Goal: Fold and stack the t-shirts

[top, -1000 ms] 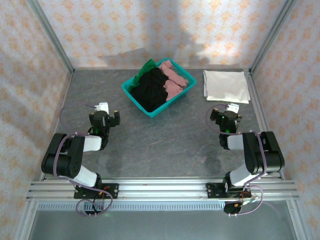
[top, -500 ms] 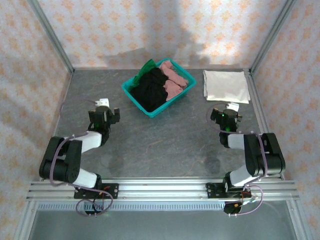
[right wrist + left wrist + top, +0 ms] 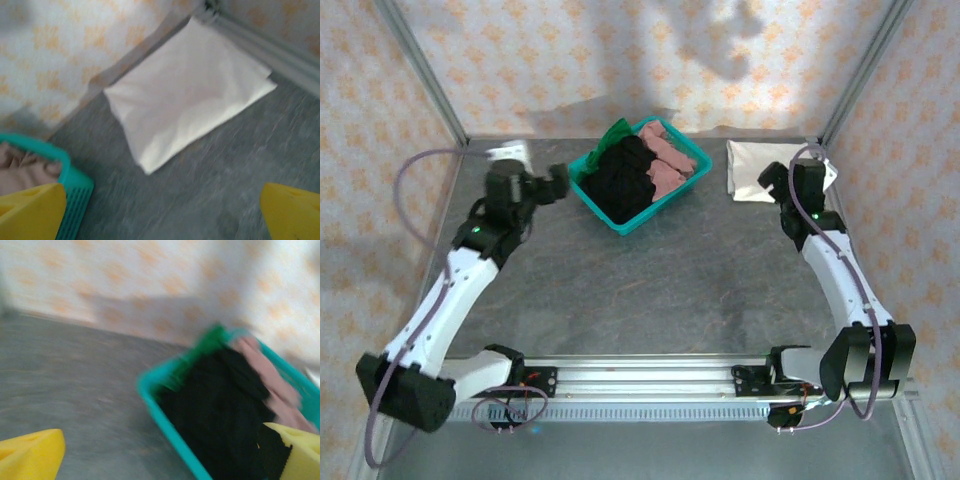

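A teal basket (image 3: 582,187) at the back centre holds crumpled t-shirts: a black one (image 3: 620,180), a pink one (image 3: 672,165) and a green one (image 3: 616,131). A cream-white t-shirt (image 3: 750,165) lies folded at the back right. My left gripper (image 3: 558,180) hovers open by the basket's left corner. In the left wrist view its gap (image 3: 165,455) spans the teal rim (image 3: 167,422) and the black shirt (image 3: 220,410). My right gripper (image 3: 772,182) is open above the table just before the folded white shirt (image 3: 190,100), holding nothing (image 3: 162,215).
Patterned walls and metal frame posts (image 3: 420,75) close in the grey table (image 3: 660,280) on three sides. The basket's right corner (image 3: 75,185) lies left of my right gripper. The arm bases sit on the aluminium rail (image 3: 640,375) at the near edge.
Both arms have unfolded and reached toward the back: the left to the basket's left corner, the right up to the white shirt. Both grippers stayed open.
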Robot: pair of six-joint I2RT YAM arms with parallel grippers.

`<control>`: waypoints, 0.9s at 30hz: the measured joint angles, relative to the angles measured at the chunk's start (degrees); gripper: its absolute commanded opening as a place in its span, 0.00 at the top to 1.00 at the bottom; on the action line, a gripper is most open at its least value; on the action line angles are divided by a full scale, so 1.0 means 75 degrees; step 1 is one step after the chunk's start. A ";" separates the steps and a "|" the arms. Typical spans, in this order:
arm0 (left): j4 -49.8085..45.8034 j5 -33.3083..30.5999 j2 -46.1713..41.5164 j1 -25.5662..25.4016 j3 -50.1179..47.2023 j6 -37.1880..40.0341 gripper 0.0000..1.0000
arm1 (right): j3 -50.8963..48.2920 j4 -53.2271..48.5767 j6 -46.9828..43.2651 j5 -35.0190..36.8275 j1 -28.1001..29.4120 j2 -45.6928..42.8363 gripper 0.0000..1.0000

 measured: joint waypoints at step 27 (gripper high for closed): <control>-0.2987 -0.0268 0.6458 -0.2046 0.3815 0.2448 0.77 | 0.0729 -0.2159 -0.0761 -0.2110 0.0181 0.0845 0.01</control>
